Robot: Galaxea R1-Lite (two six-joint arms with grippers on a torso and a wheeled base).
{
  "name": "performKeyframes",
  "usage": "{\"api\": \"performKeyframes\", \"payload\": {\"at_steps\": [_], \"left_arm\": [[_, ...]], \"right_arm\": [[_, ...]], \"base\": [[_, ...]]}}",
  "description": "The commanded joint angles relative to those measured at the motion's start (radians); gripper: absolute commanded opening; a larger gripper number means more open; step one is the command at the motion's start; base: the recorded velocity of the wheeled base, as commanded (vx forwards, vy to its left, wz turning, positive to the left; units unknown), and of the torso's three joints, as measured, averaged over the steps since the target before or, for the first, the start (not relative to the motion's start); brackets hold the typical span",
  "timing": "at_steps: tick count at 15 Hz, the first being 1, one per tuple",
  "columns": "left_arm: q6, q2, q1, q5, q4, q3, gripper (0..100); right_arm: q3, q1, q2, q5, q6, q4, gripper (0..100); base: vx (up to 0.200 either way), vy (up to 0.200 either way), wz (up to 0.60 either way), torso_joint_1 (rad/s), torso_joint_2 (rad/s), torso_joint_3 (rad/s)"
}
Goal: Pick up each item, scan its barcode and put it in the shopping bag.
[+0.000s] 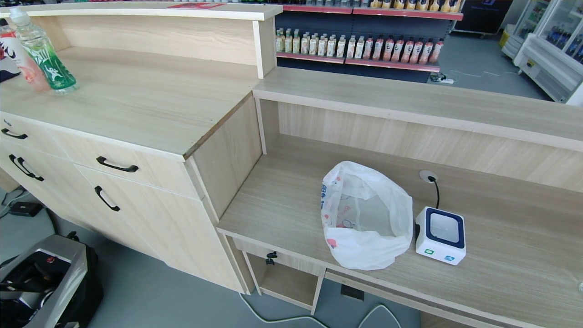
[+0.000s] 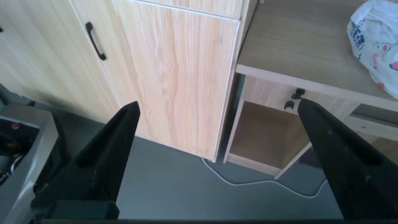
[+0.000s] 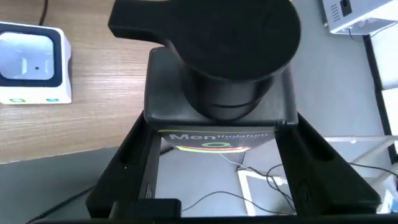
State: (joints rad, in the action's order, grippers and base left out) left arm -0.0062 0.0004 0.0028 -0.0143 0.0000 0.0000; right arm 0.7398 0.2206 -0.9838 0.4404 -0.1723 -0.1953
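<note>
A white plastic shopping bag [image 1: 364,214] lies open on the lower desk [image 1: 282,200], with the white, blue-framed barcode scanner [image 1: 441,234] just to its right. Two drink bottles, one green-labelled [image 1: 43,52] and one pink-labelled [image 1: 18,54], stand on the higher counter at far left. My right gripper [image 3: 221,124] is shut on a dark bottle with a round black cap [image 3: 217,56], held near the desk's edge to one side of the scanner [image 3: 31,62]. My left gripper [image 2: 217,107] hangs open and holds nothing, high above the floor before the cabinet, with the bag [image 2: 376,37] off to one side.
The tall counter block [image 1: 136,105] with drawers stands left of the desk, and a raised ledge [image 1: 410,100] runs behind the desk. The scanner's cable goes to a grommet [image 1: 428,176]. Cables lie on the floor [image 2: 249,177]. Store shelves stand far behind.
</note>
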Motion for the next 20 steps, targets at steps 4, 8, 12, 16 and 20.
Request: {"api": "performKeyframes", "payload": {"at_steps": [4, 8, 12, 16, 20], "left_arm": [[0.000, 0.000, 0.000, 0.000, 0.000, 0.000, 100], [0.000, 0.000, 0.000, 0.000, 0.000, 0.000, 100], [0.000, 0.000, 0.000, 0.000, 0.000, 0.000, 100], [0.000, 0.000, 0.000, 0.000, 0.000, 0.000, 100], [-0.001, 0.000, 0.000, 0.000, 0.000, 0.000, 100]], "right_arm": [[0.023, -0.099, -0.006, -0.080, -0.006, 0.056, 0], [0.012, -0.155, -0.134, -0.083, -0.004, 0.209, 0], [-0.019, -0.153, -0.361, -0.181, -0.006, 0.494, 0], [-0.069, -0.153, -0.547, -0.393, -0.022, 0.784, 0], [-0.080, -0.136, -0.694, -0.408, -0.047, 0.870, 0]], "base": [[0.000, 0.000, 0.30, 0.001, 0.00, -0.002], [0.000, 0.000, 0.60, 0.002, 0.00, 0.002], [0.000, 0.000, 0.15, 0.002, 0.00, 0.001], [0.000, 0.000, 0.00, 0.000, 0.00, 0.000], [0.000, 0.000, 0.00, 0.000, 0.00, 0.000]]}}
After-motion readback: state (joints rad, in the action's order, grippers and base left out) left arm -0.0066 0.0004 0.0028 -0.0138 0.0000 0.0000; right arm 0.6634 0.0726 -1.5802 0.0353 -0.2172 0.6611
